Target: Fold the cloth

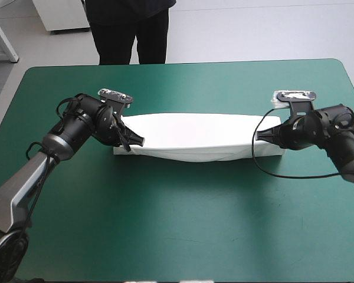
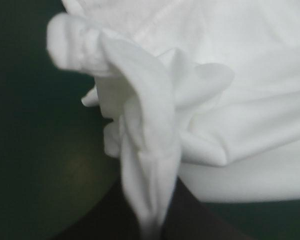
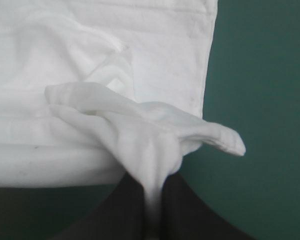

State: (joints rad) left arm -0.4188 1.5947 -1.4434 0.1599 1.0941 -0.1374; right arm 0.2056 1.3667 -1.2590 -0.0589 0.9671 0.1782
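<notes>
Near half of the table (image 1: 183, 236): bare teal-green cover. Mid-table: T-shirt (image 1: 200, 135), white, folded into a long narrow band running left-right. It's layered, and the near edge bows in a soft curve. Left gripper (image 1: 138, 141) is pinching the band's left end, black fingers nearly together, with cloth bunched in a twisted tuft between them. Right gripper (image 1: 258, 135) is pinching the right end the same way, a hemmed flap poking out beside the fingers. The far edge is straight, flat on the cover.
</notes>
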